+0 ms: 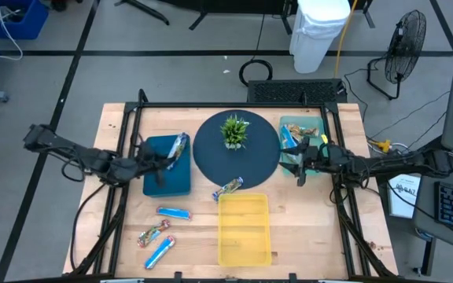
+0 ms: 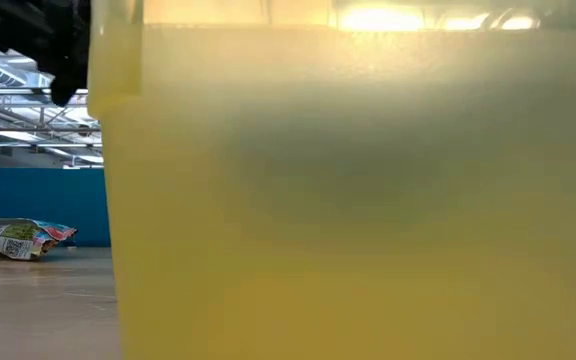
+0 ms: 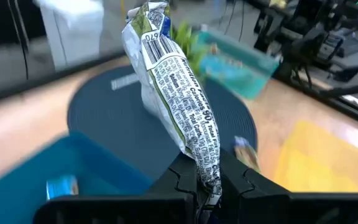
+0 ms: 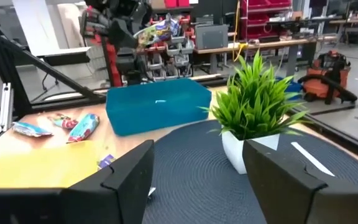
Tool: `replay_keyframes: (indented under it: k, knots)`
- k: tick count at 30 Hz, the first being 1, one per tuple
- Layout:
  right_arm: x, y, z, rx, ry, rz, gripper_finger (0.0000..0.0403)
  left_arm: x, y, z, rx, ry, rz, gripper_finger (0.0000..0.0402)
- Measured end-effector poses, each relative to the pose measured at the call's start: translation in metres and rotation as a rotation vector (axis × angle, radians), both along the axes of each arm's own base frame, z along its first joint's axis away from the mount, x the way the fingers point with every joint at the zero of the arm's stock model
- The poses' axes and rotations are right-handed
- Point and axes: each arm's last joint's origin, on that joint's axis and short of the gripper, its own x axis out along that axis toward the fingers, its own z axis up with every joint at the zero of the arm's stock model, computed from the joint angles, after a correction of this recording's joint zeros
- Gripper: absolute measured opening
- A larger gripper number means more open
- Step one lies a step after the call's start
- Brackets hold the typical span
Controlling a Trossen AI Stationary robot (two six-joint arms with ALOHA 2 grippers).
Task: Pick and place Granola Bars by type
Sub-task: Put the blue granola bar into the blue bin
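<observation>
Granola bar [image 3: 178,106] is pinched upright in the left gripper [image 3: 209,186] above the blue bin [image 1: 166,174] — release should be made low, over the bin's middle. Right gripper [image 4: 197,180] is held wide, empty — beside the plant [image 4: 253,99].

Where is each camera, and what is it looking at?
High view: above the table, looking down; both arms, left end effector, right end effector.
Low view: table level, facing the yellow bin; an arm part up top.
Left wrist view: on the left arm; its shut fingers pinch a granola bar.
Right wrist view: on the right arm; its open fingers frame the plant.
Shared: the blue bin.
</observation>
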Motion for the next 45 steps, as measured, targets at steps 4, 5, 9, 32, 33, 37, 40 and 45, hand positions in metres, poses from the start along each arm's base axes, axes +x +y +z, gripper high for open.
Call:
replay_keyframes:
  k: [4, 5, 9, 32, 33, 37, 40, 45]
  knots:
    - [0.0, 0.0, -0.001, 0.001, 0.006, -0.001, 0.0235, -0.001, -0.005, 0.014, -0.149, 0.076, -0.011, 0.0023]
    - [0.0, 0.0, -0.001, 0.002, 0.012, -0.001, 0.0235, -0.002, -0.006, 0.015, -0.19, 0.111, -0.008, 0.0023]
    - [0.0, 0.0, -0.003, 0.01, 0.025, -0.001, 0.0234, -0.002, -0.009, 0.014, -0.384, 0.216, 0.071, 0.0022]
    - [0.0, 0.0, -0.011, -0.018, 0.116, 0.001, 0.0232, 0.015, -0.024, -0.025, -0.633, 0.575, 0.2, 0.0074]
    - [0.0, 0.0, -0.011, -0.018, 0.116, 0.001, 0.0232, 0.015, -0.024, -0.025, -0.632, 0.576, 0.197, 0.0073]
    - [-0.001, 0.0, -0.011, -0.02, 0.118, 0.001, 0.023, 0.015, -0.024, -0.025, -0.628, 0.576, 0.196, 0.0071]
    - [-0.001, 0.0, -0.011, -0.025, 0.119, 0.001, 0.0228, 0.016, -0.023, -0.025, -0.614, 0.565, 0.189, 0.0071]
    - [-0.001, 0.0, -0.011, -0.025, 0.119, 0.001, 0.0227, 0.036, -0.029, -0.012, -0.521, 0.376, 0.003, 0.0071]
